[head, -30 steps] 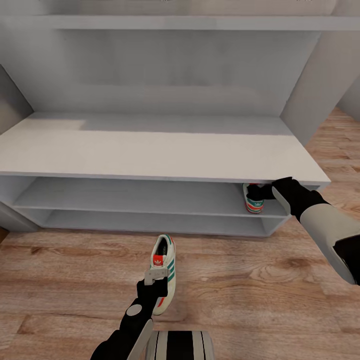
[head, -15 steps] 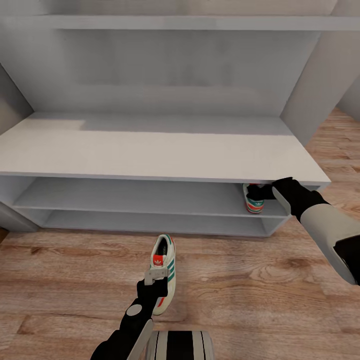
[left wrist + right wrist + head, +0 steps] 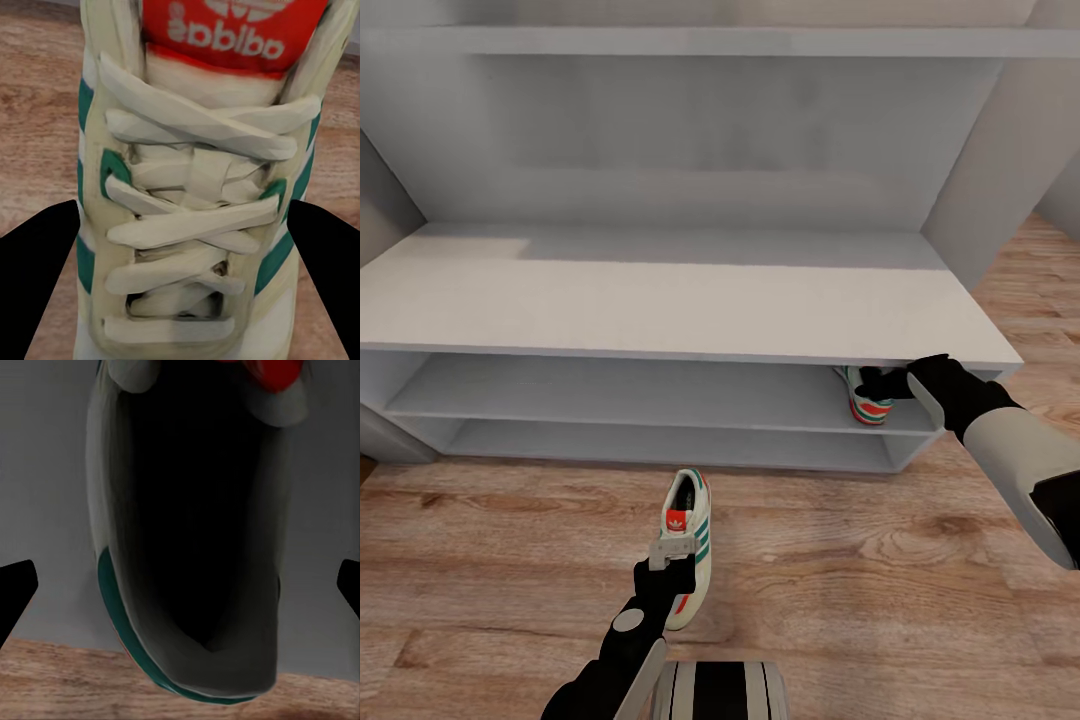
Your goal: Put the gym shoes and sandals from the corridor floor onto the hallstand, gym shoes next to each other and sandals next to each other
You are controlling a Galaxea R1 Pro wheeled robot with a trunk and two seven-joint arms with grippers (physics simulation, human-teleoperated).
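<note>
Above the corridor floor [image 3: 510, 560] in front of the hallstand [image 3: 660, 300], your left gripper [image 3: 675, 555] holds one gym shoe [image 3: 688, 545]; its fingers [image 3: 37, 285] are closed on it, one on each side of the laces. Further right, your right gripper [image 3: 880, 382] reaches under the rack's top, fingers [image 3: 16, 589] spread wide around the second gym shoe [image 3: 865, 398], which sits on the upper shelf. Two shoes counted.
</note>
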